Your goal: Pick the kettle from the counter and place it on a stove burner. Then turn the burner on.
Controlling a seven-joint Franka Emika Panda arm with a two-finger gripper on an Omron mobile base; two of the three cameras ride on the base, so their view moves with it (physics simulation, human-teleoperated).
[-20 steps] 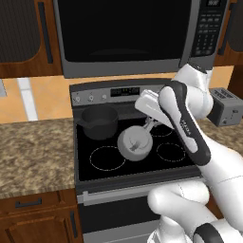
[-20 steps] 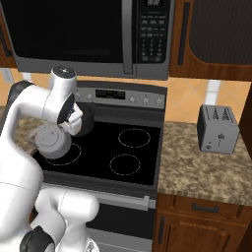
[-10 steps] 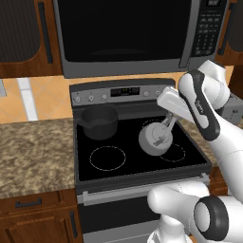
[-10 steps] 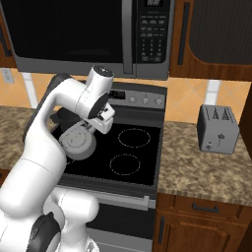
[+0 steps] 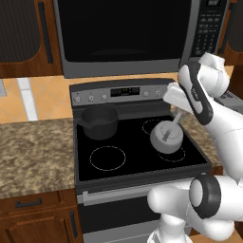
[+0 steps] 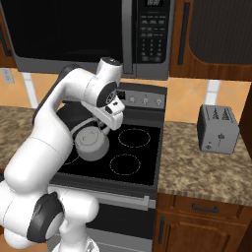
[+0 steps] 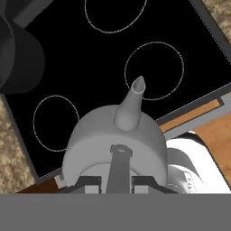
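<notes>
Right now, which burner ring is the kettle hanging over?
The front right ring. The kettle, held in the gripper, covers most of it in the left base view; the front left ring lies bare, and the saucepan covers back left.

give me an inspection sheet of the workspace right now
surface: black glass cooktop with white burner rings, granite counter either side
job's things: kettle held above the cooktop's right side, not set down
clutter: dark saucepan on back left ring; toaster on right counter
grippers: gripper shut on the kettle's handle
cables: nothing seen
surroundings: microwave above stove, knob panel, wood cabinets
</notes>
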